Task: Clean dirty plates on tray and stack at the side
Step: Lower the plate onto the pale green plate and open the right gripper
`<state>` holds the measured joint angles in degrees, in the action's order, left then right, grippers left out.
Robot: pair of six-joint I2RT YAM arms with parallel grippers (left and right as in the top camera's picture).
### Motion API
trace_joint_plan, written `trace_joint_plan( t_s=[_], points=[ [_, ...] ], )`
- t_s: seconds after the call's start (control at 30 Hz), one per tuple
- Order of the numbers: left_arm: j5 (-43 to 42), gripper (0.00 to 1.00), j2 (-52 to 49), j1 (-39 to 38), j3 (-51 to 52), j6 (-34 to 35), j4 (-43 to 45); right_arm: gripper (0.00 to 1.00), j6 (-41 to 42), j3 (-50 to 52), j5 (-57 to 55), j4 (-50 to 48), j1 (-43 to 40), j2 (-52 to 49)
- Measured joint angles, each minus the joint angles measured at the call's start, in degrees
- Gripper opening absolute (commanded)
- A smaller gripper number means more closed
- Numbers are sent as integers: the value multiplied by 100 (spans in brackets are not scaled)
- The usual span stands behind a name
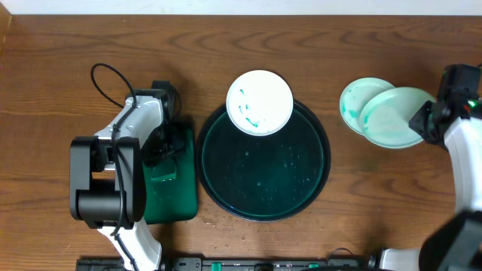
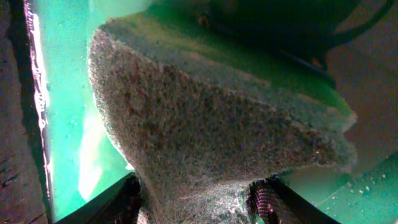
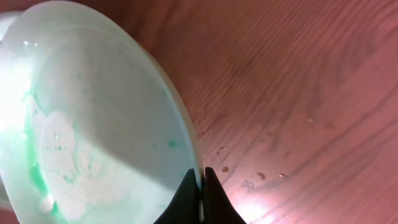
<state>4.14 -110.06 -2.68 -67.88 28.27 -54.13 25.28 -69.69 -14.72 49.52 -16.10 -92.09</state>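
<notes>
One camera above, two very close at the wrists.

The overhead view looks straight down on the whole table (image 1: 60,68). The left wrist view sits almost against a grey scrub pad (image 2: 205,130) that fills its frame. The right wrist view looks past the right gripper (image 3: 200,179) at a pale plate (image 3: 93,124), the same one at the overhead frame's right edge.

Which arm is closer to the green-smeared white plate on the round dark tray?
Left. The left fingers hold a grey sponge left of that plate; the right fingers pinch another plate farther right.
</notes>
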Motion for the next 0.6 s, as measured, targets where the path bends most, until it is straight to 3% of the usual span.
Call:
trace_joint_plan(
  t_s=[0.23,0.6],
  points=[
    [-2,62,0,0,0,0,-4,1,153,0,225,-437,-17,-1147],
    [-4,62,0,0,0,0,-2,1,326,-2,496,-933,-17,-1362]
  ],
)
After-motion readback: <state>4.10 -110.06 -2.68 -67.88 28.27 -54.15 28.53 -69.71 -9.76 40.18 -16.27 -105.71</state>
